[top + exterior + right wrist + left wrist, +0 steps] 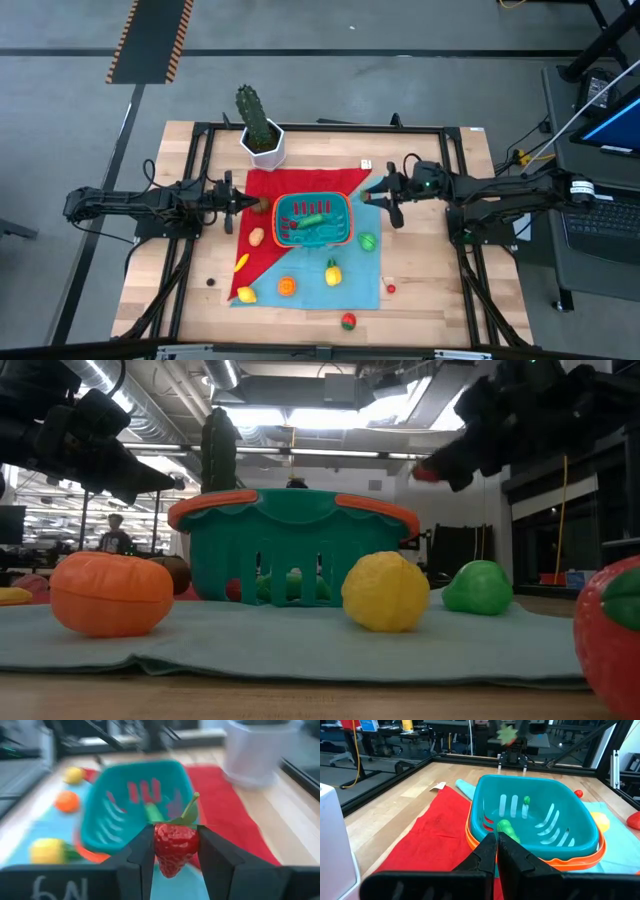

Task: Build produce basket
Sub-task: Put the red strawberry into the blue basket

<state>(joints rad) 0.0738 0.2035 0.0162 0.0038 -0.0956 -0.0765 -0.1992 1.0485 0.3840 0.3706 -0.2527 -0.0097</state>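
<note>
Right gripper (174, 851) is clamped on a red strawberry (175, 846) with a green stem, sitting right of center in the overhead shot, just off the basket's (314, 221) right edge. Left gripper (497, 851) is pinched closed with nothing in it, just left of the basket. Basket's mid-frame on the red and blue cloths (300, 270), with green pieces inside. Other produce (332, 272) is scattered below it, and a cactus pot (263, 146) sits upper left.

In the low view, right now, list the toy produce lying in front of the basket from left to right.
Orange fruit → yellow fruit → green fruit → red fruit at the picture's right edge.
</note>
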